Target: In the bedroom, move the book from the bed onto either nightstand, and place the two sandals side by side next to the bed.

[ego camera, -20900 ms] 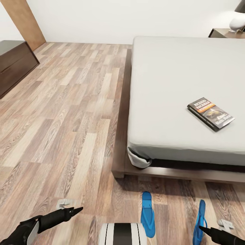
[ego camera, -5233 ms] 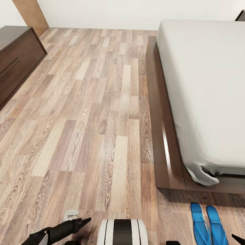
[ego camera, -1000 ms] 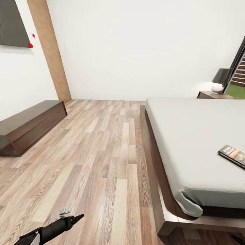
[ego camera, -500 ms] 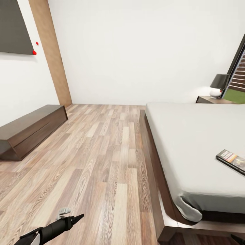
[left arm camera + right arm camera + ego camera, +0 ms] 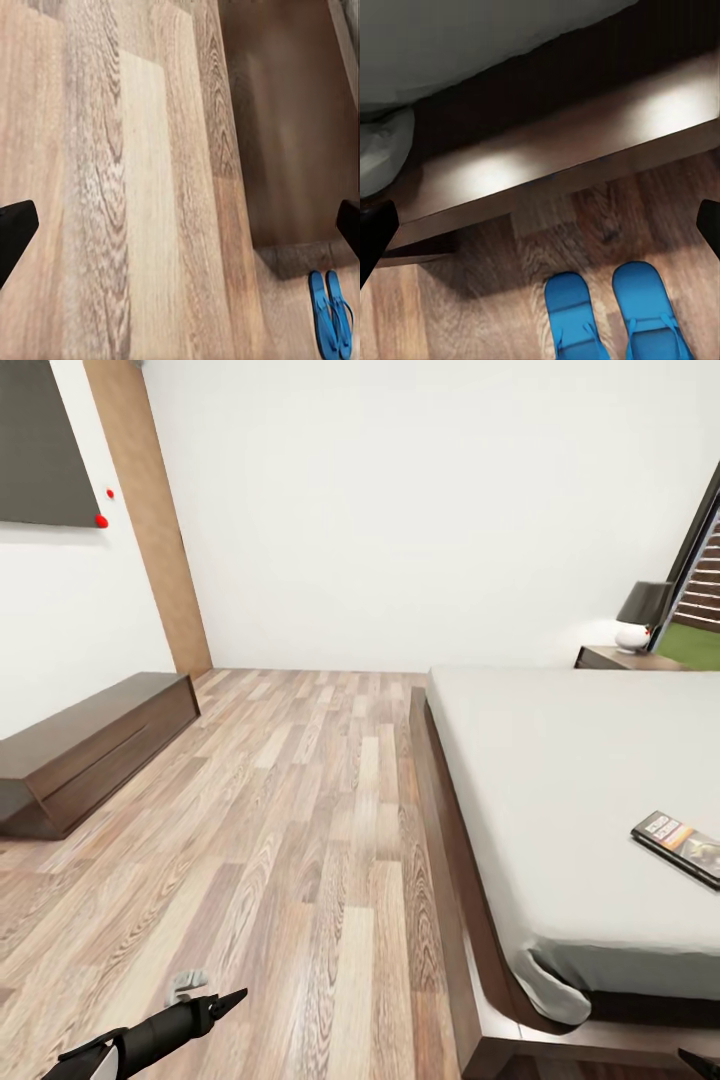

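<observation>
We see the small black-and-orange paperback book [image 5: 680, 842] lying flat on the pale grey mattress of the low, dark-framed wooden bed [image 5: 560, 780], near its foot end. The two bright blue flip-flop sandals [image 5: 611, 315] lie side by side on the brown wood-plank floor [image 5: 290, 820], just beside the bed frame. Our left gripper [image 5: 180, 225] has its fingers spread apart and empty over the floor; our right gripper [image 5: 540, 225] likewise, above the sandals.
</observation>
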Tool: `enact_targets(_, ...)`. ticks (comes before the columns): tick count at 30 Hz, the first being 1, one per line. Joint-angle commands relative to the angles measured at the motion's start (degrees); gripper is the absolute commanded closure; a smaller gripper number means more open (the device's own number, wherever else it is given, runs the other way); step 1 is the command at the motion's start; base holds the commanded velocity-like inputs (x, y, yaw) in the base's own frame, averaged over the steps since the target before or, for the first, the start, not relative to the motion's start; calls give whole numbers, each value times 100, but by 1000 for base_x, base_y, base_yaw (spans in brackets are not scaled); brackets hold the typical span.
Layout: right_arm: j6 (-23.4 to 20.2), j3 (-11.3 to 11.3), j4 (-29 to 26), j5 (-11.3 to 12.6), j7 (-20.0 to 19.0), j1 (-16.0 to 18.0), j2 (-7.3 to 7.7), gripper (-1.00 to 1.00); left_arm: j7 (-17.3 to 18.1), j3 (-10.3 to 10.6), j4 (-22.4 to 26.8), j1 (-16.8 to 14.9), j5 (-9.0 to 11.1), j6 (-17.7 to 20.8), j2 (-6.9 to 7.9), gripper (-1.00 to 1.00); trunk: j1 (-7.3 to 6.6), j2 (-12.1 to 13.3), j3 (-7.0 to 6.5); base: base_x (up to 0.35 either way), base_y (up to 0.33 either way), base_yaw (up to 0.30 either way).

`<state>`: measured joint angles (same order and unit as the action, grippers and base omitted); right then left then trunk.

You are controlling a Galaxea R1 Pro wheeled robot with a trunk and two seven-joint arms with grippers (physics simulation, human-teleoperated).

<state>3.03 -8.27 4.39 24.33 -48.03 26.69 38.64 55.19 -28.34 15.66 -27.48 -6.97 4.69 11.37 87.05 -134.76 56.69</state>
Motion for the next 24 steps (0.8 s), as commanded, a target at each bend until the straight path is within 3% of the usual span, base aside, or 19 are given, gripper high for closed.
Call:
enact_targets(1, 31, -43, 27, -33, -22, 12, 3, -100, 34, -49, 7, -3, -50, 50, -3, -100, -24, 39, -13, 0, 0, 0)
enact_targets(24, 31, -43, 27, -34, -22, 12, 3, -100, 34, -49, 7, -3, -50, 50, -3, -100, -529, 961, -426, 0, 0, 0)
